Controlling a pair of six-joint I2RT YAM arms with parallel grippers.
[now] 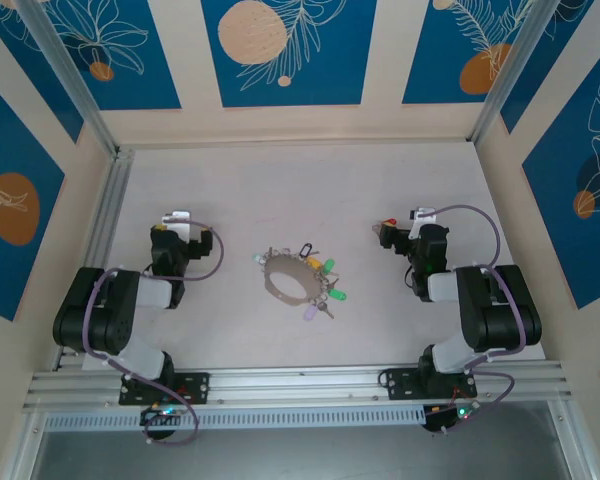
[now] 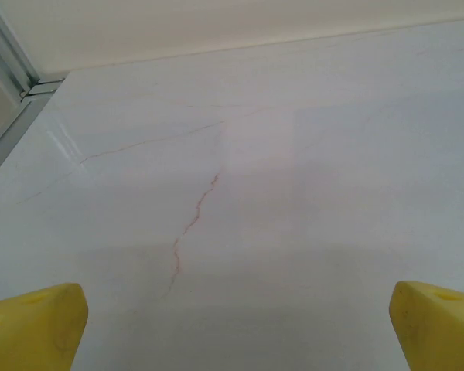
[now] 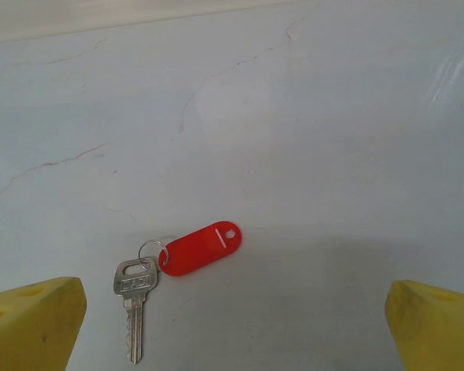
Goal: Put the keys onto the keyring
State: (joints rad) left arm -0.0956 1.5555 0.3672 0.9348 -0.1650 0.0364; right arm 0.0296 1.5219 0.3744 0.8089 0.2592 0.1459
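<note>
White table (image 1: 230, 190); keyring (image 1: 272, 284) strung with coloured keys (image 1: 330, 290); red-tagged key (image 3: 136, 301) apart

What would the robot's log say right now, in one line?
left gripper: open, empty | right gripper: open, near red-tag key | keyring: untouched, apart from both grippers

I work in a robot test booth, more lab than home. My pale, veined table (image 1: 230, 180) is boxed in by walls (image 1: 280, 50) of blue panels printed with leaves and orange discs, with bare aluminium posts (image 1: 68, 75) in the corners and a slotted rail (image 1: 300, 385) along the near edge
</note>
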